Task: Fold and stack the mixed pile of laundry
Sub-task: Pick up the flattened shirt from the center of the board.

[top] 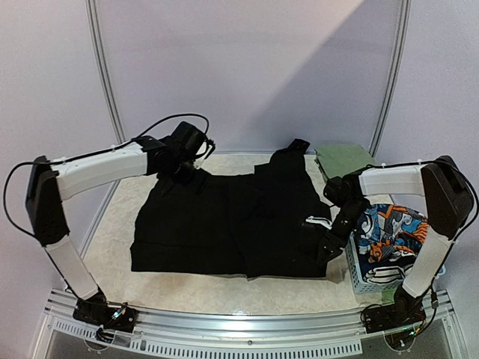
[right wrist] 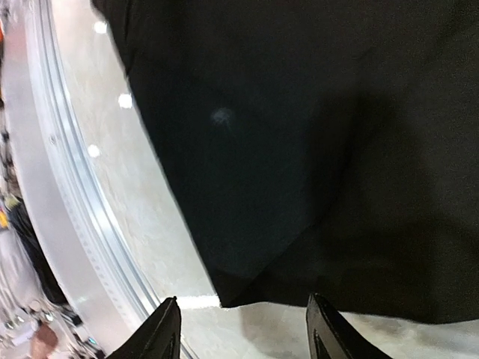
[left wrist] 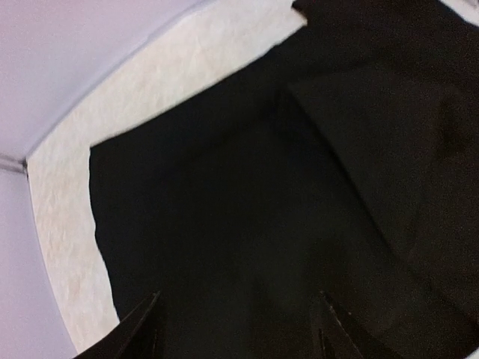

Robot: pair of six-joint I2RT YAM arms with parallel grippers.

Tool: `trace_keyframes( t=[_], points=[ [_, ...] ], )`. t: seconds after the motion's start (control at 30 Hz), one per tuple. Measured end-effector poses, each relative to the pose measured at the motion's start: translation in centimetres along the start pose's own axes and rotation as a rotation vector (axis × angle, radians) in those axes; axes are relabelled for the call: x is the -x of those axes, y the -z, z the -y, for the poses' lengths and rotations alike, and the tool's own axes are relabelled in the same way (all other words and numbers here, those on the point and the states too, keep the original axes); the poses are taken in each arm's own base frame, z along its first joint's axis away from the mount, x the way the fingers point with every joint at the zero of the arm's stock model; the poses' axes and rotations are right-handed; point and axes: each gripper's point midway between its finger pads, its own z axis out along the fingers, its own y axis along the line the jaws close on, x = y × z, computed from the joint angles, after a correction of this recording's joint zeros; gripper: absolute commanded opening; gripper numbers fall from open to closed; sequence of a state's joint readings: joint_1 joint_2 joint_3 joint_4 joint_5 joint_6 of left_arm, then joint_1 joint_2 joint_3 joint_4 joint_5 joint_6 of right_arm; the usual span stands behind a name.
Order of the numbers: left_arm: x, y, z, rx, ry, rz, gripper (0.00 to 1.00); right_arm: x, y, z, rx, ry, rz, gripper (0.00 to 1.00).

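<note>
Spreading step judged in hand: black garment (top: 224, 221) lies flat at table (top: 112, 250) centre; left gripper (left wrist: 239, 299) at its 10 o'clock corner, right gripper (right wrist: 241, 299) at its 4 o'clock hem, both agape, apparently empty; next, pinch edges to fold.

Left arm (top: 97, 170) and right arm (top: 393, 181): clad in white shells along both long links, capped with bulky black housings at elbow and wrist. Bolted down through small black bases (top: 105, 315) with exposed wiring. Trailed by thin black cables (top: 161, 121), looping above the left wrist. Ends in dark, tapered, wedge-shaped fingers (left wrist: 138, 330), alike on the right fingers (right wrist: 161, 330).
</note>
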State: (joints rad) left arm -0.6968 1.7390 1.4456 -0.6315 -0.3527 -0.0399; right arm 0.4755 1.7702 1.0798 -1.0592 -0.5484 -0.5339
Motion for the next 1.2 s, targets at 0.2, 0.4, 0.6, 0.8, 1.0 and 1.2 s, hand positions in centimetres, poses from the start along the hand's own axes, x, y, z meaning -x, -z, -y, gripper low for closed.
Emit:
trace_keyframes(
  t=[0.2, 0.4, 0.6, 0.8, 1.0, 1.2],
  points=[
    [-9.4, 6.4, -1.9, -0.006, 0.136, -0.193, 0.66, -2.9, -1.5, -1.9, -0.108, 0.174, -0.120, 0.57],
    [-19.0, 9.4, -2.2, 0.002, 0.181, -0.490, 0.66, -4.6, -3.5, -1.8, -0.252, 0.344, -0.224, 0.57],
    [-23.9, 10.4, -1.7, -0.020, 0.190, -0.696, 0.68, -3.2, -1.4, -1.5, -0.404, 0.441, -0.156, 0.57],
    [-27.8, 10.0, -2.1, 0.024, 0.305, -0.830, 0.66, -1.5, -0.1, -2.0, -0.526, 0.568, -0.078, 0.54],
    [-29.5, 10.0, -1.8, 0.035, 0.483, -0.831, 0.66, -2.3, -1.5, -2.3, -0.546, 0.673, -0.087, 0.50],
    [-32.2, 9.3, -1.3, 0.047, 0.793, -0.730, 0.62, -2.3, -2.7, -1.5, -0.578, 0.726, -0.109, 0.48]
  ],
)
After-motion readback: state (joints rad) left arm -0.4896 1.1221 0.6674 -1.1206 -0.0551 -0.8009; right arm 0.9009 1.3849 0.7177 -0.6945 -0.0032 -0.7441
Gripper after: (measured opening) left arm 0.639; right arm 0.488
